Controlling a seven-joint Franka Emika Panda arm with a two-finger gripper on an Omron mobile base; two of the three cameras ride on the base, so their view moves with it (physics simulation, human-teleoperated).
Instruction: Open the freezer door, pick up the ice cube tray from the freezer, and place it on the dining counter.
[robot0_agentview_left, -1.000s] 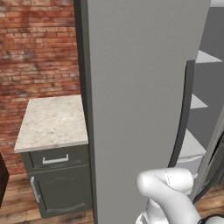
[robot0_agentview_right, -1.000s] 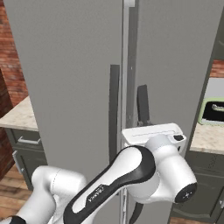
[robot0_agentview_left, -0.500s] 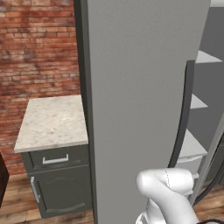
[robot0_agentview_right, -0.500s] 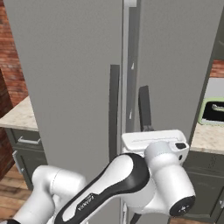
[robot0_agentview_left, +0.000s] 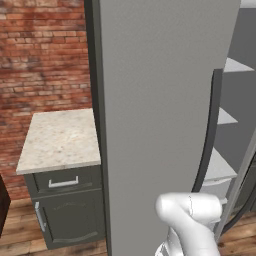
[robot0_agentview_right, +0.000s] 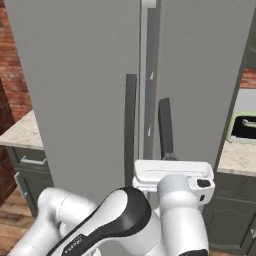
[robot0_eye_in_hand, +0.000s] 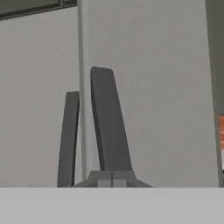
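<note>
Low in the hand view, the gripper sits with its jaws drawn together at a dark handle, right against it; whether the tips pinch it or merely meet in front of it cannot be told. That handle belongs to the right-hand grey door of the freezer, and a second, thinner handle stands just beside it on the left-hand door. From the right base view both doors face the camera with a narrow pale gap between them, and the white arm reaches forward with its wrist level, the hand pressed up to the middle of the right handle. From the left base view the freezer door stands slightly ajar, light grey shelves showing past its edge, and a small stone-topped cabinet sits against the brick wall. Beyond the appliance's right side, a pale green object rests on a counter.
</note>
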